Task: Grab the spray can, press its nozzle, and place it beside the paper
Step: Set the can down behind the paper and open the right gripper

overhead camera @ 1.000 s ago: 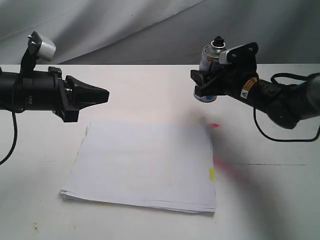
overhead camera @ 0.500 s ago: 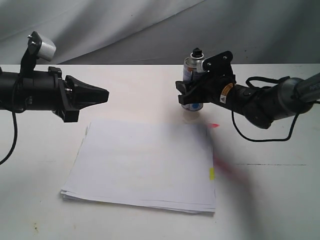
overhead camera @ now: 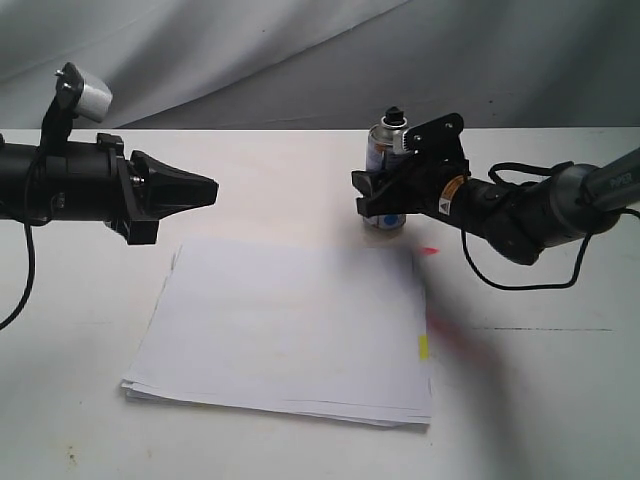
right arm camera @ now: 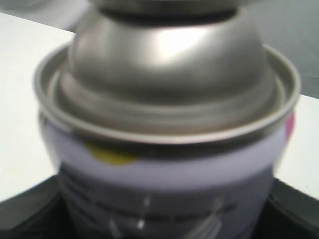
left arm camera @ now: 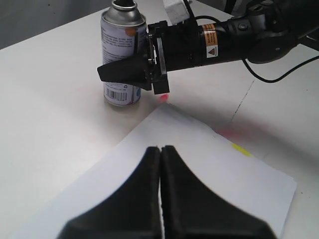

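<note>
The spray can (overhead camera: pixel 380 150) stands upright just past the far right corner of the paper (overhead camera: pixel 290 330), its base looking down on the table. My right gripper (overhead camera: pixel 378 196) is shut on its labelled body, below the black nozzle (overhead camera: pixel 393 116). In the left wrist view the spray can (left arm camera: pixel 119 59) and the right gripper (left arm camera: pixel 122 74) sit beyond the corner of the paper (left arm camera: pixel 199 164). The right wrist view is filled by the spray can (right arm camera: pixel 164 164); its nozzle is cut off there. My left gripper (overhead camera: pixel 212 188) hovers shut and empty over the paper's far left side, with its fingertips (left arm camera: pixel 160 149) pressed together.
A yellow tab (overhead camera: pixel 423 347) marks the paper's right edge. A small red spot (overhead camera: pixel 430 250) and a pink smear lie on the white table (overhead camera: pixel 540 400) right of the paper. A grey cloth backdrop (overhead camera: pixel 300 50) hangs behind. The right arm's cable (overhead camera: pixel 520 280) loops over the table.
My right gripper has carried the spray can leftward and down, from above the table's far right to the spot by the paper's far right corner. The left arm has stayed still.
</note>
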You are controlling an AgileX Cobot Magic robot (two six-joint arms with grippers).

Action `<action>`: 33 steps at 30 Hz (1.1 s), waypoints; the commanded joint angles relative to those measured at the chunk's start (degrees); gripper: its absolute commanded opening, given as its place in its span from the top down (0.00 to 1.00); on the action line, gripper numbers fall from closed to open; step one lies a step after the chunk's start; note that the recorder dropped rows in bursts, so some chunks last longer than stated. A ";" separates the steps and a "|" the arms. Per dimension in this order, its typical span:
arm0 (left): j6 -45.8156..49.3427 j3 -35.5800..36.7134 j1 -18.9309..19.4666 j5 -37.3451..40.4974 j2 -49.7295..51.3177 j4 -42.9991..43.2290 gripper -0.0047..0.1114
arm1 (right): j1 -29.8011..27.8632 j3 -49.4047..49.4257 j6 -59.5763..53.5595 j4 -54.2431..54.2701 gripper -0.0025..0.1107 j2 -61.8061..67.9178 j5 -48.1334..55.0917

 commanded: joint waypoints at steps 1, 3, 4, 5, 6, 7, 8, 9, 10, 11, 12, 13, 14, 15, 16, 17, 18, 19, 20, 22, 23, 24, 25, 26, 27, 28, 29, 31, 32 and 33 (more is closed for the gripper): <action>0.28 0.22 -0.05 0.15 -0.44 -1.05 0.96 | 0.20 -0.52 1.10 -1.13 0.98 -0.80 -1.30; 0.28 0.22 -0.05 0.15 -0.44 -1.05 0.96 | 0.20 -0.52 1.22 -1.13 0.98 -0.80 -1.30; 0.28 0.22 -0.05 0.15 -0.44 -1.05 0.96 | 0.20 -0.52 1.22 -1.13 0.98 -0.80 -1.30; 0.28 0.22 -0.05 0.15 -0.44 -1.05 0.96 | 0.20 -0.52 1.45 -1.13 0.98 -0.80 -1.30; 0.28 0.22 -0.05 0.15 -0.44 -1.05 0.96 | 0.20 -0.52 1.38 -1.13 0.98 -0.80 -1.02; 0.28 0.22 -0.05 0.15 -0.44 -1.05 0.96 | 0.20 -0.52 1.38 -1.13 0.98 -0.80 -0.88; 0.39 0.22 -0.05 0.15 -0.44 -1.05 0.96 | 0.20 -0.52 1.38 -1.13 0.98 -0.80 -0.88; 0.62 0.22 -0.05 0.15 -0.44 -1.05 0.96 | 0.20 -0.52 1.38 -1.13 0.98 -0.80 -0.63; 0.90 0.22 -0.05 0.15 -0.44 -1.05 0.96 | 0.20 -0.52 1.38 -1.13 0.98 -0.80 -0.63; 1.04 0.22 -0.05 0.15 -0.44 -1.05 0.96 | 0.20 -0.52 1.38 -1.13 0.98 -0.80 -0.51; 1.36 0.22 -0.05 0.15 -0.44 -1.05 0.96 | 0.20 -0.52 1.38 -1.13 0.98 -0.80 -0.51; 1.36 0.22 -0.05 0.15 -0.44 -1.05 0.96 | 0.20 -0.52 1.38 -1.13 0.98 -0.80 -0.28; 1.36 0.22 -0.05 0.15 -0.44 -1.05 0.96 | 0.20 -0.52 1.38 -1.13 0.98 -0.80 -0.28; 1.36 0.22 -0.05 0.15 -0.44 -1.05 0.96 | 0.20 -0.52 1.38 -1.13 0.98 -0.80 -0.14; 1.33 0.22 -0.05 0.15 -0.44 -1.31 0.96 | 0.20 -0.52 1.38 -1.13 0.98 -0.80 -0.02; 1.33 0.22 -0.05 0.15 -0.44 -1.65 0.96 | 0.20 -0.52 1.38 -1.63 0.98 -0.80 -0.02; 1.33 0.22 -0.05 0.15 -0.44 -1.85 0.96 | 0.20 -0.52 1.25 -2.36 0.98 -0.80 0.10; 1.46 0.22 -0.05 0.15 -0.44 -2.10 0.96 | 0.20 -0.52 1.24 -2.92 0.98 -0.80 0.42; 1.59 0.22 -0.05 0.15 -0.44 -2.10 0.96 | 0.20 -0.52 0.95 -3.36 0.96 -0.80 0.70; 1.59 0.22 -0.05 0.15 -0.44 -2.10 0.96 | 0.20 -0.52 0.86 -3.67 0.89 -0.80 1.03; 1.58 0.22 -0.05 0.15 -0.44 -2.21 0.96 | 0.20 -0.52 0.86 -3.78 0.84 -0.80 1.03; 1.58 0.22 -0.05 0.15 -0.44 -2.21 0.96 | 0.20 -0.52 0.86 -3.78 0.77 -0.80 1.03; 1.70 0.22 -0.05 0.15 -0.44 -2.21 0.96 | 0.20 -0.52 0.86 -3.78 0.71 -0.80 1.03; 1.70 0.22 -0.05 0.15 -0.44 -2.21 0.96 | 0.20 -0.52 0.86 -3.78 0.63 -0.80 1.03; 1.70 0.22 -0.05 0.15 -0.44 -2.21 0.96 | 0.20 -0.52 0.86 -3.78 0.55 -0.80 1.03; 1.70 0.22 -0.05 0.15 -0.44 -2.21 0.96 | 0.20 -0.52 0.86 -3.78 0.48 -0.80 1.03; 1.70 0.22 -0.05 0.15 -0.44 -2.21 0.96 | 0.20 -0.52 0.86 -3.78 0.39 -0.80 1.03; 1.81 0.22 -0.05 0.15 -0.44 -2.21 0.96 | 0.20 -0.52 0.86 -3.78 0.27 -0.80 1.03; 1.81 0.22 -0.05 0.15 -0.44 -2.21 0.96 | 0.20 -0.52 0.86 -3.78 0.23 -0.80 1.03; 1.94 0.22 -0.05 0.15 -0.44 -2.21 0.96 | 0.20 -0.52 0.86 -3.78 0.20 -0.80 1.03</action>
